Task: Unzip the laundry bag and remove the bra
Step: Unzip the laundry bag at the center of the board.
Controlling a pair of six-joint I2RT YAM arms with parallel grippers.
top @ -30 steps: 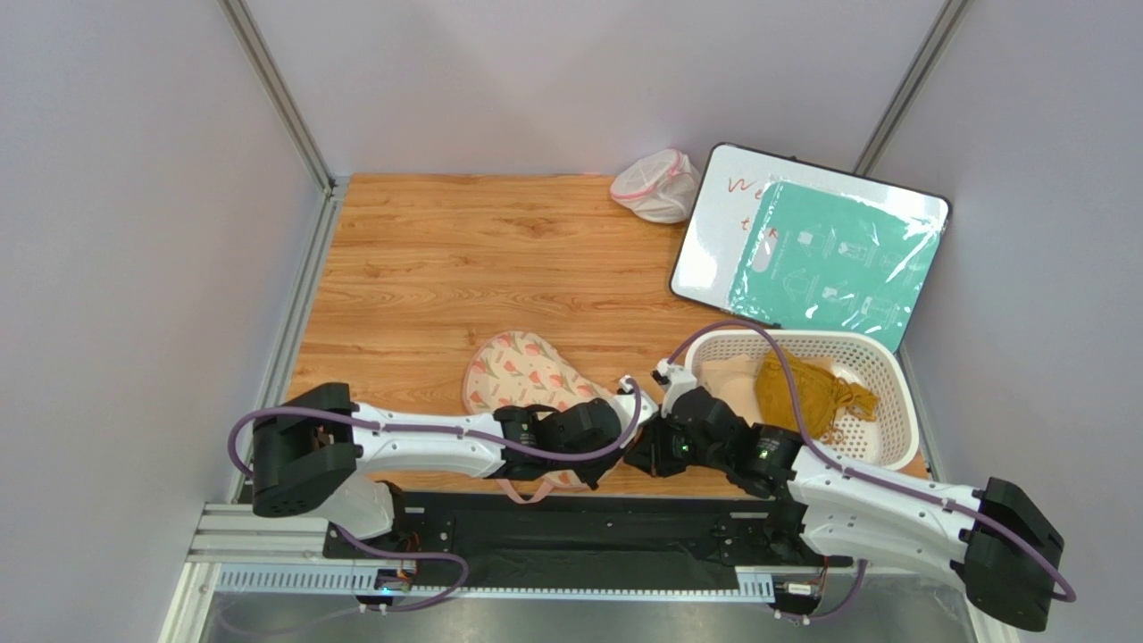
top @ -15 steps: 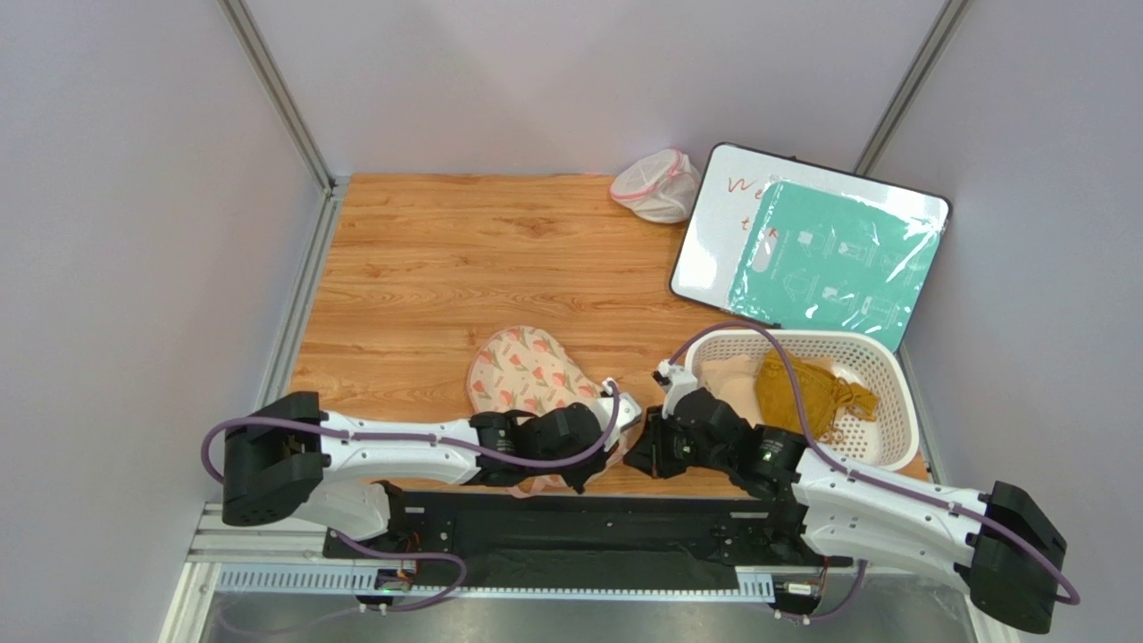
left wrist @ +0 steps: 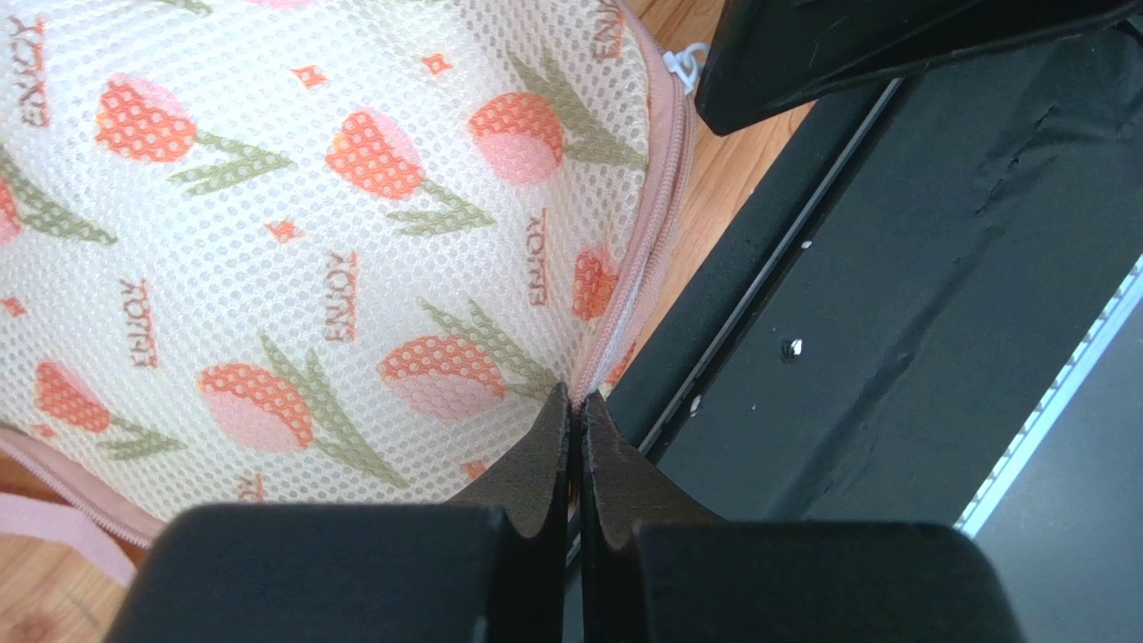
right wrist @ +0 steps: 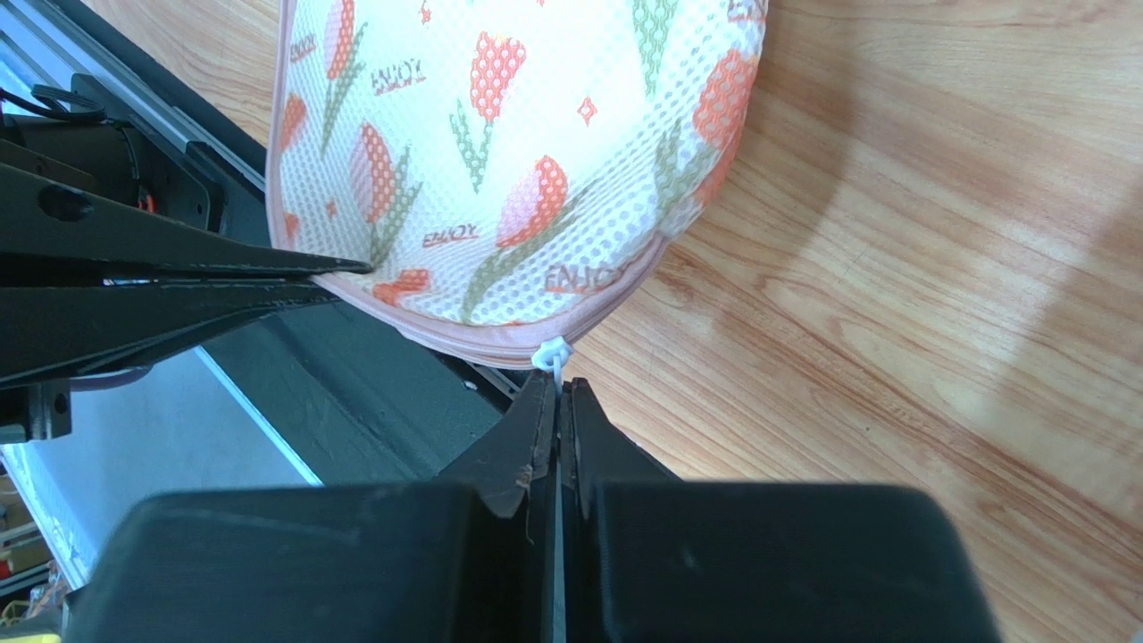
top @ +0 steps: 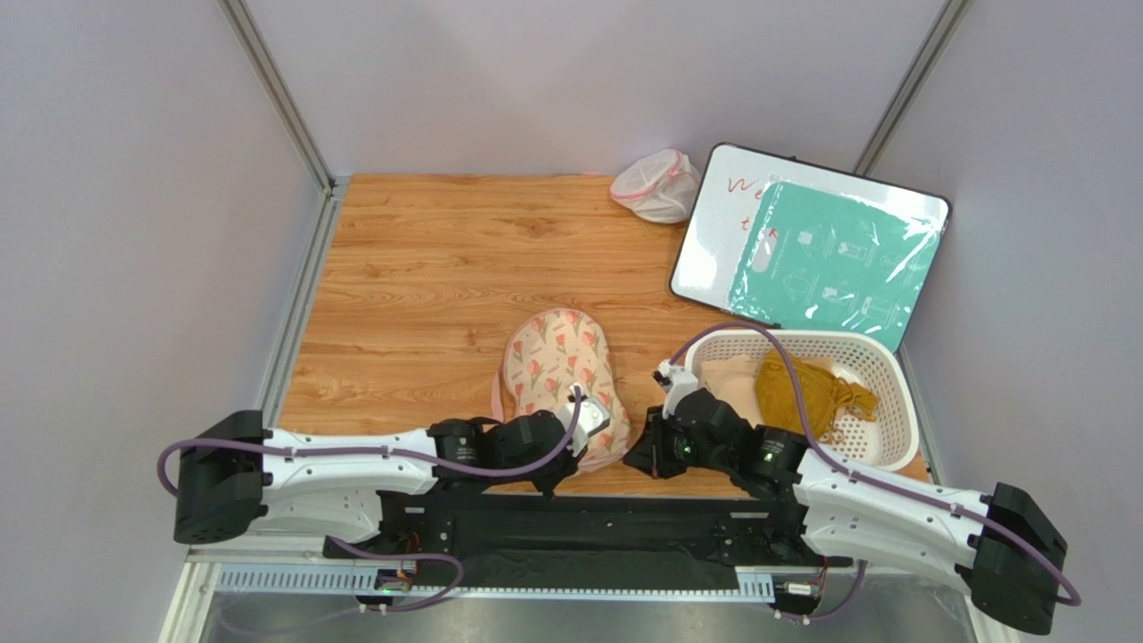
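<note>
The laundry bag (top: 561,365) is a cream mesh pouch with orange-pink tulips and pink edging, lying near the table's front edge. My left gripper (top: 585,426) is shut on the bag's pink zip edge (left wrist: 631,308) at its near corner. My right gripper (top: 644,450) sits just right of the bag, shut on the white zipper pull (right wrist: 552,358). In the right wrist view the bag (right wrist: 510,148) fills the upper left, with the left gripper's fingers (right wrist: 175,275) reaching in from the left. The bra is not visible.
A white basket (top: 805,338) holding mustard cloth stands at the right, close behind my right arm. A whiteboard with a teal sheet (top: 812,248) lies at the back right, and a small white mesh pouch (top: 656,185) sits beside it. The black base rail (left wrist: 872,335) runs along the near edge.
The bag has swung round and shifted right, now pointing away from the arms. My left arm has moved a little left with the bag's edge. The right gripper has hardly moved.
</note>
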